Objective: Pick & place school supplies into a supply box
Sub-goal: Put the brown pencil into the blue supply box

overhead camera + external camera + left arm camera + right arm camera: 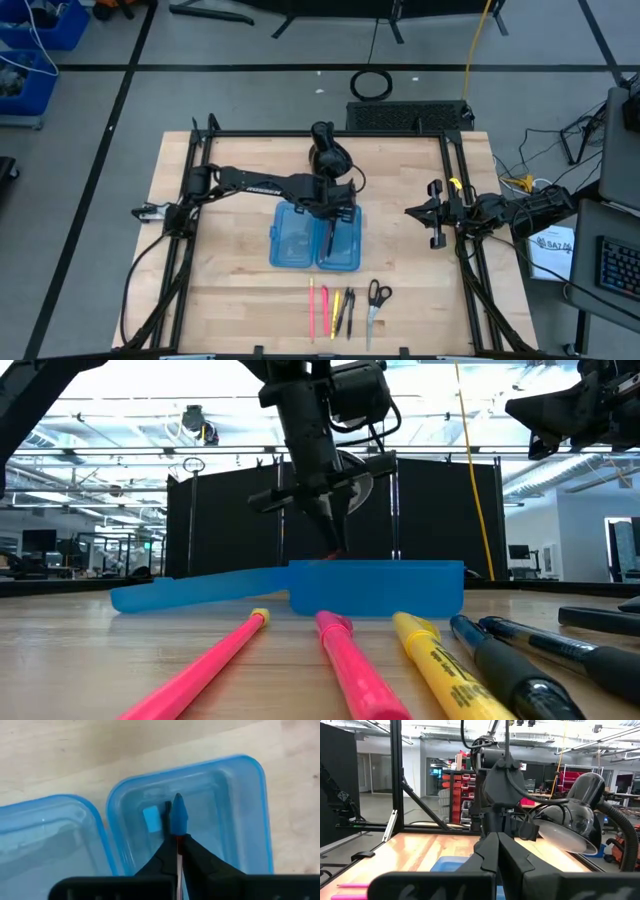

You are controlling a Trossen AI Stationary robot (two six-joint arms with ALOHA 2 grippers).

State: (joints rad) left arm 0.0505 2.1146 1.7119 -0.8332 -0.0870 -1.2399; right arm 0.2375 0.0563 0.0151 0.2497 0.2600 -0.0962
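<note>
The translucent blue supply box (292, 247) lies open near the table's middle, its two halves side by side. My left gripper (178, 839) hangs over the right half (240, 815), shut on a thin red pen with a blue end (178, 814). In the low view the left gripper (330, 530) points straight down at the box (400, 590). Pink, yellow and black pens (330, 308) and the black-handled scissors (377, 297) lie in a row near the table's near edge. My right gripper (432, 213) waits shut at the right side, above the table. My left gripper pinches the pen's red shaft (178, 852) between its two fingers (200, 857), coming from above and pointing down. The pen lies across the fingers, closer to level than upright. Its blue end points toward the box's far side, over the right half; whether it touches the floor I cannot tell.
A black rounded lamp-like object (328, 150) sits on the table just beyond the box. The black frame rails (455, 200) run along the table's left and right sides. Bare wood (230, 290) lies left of the pen row and between the box and the right arm.
</note>
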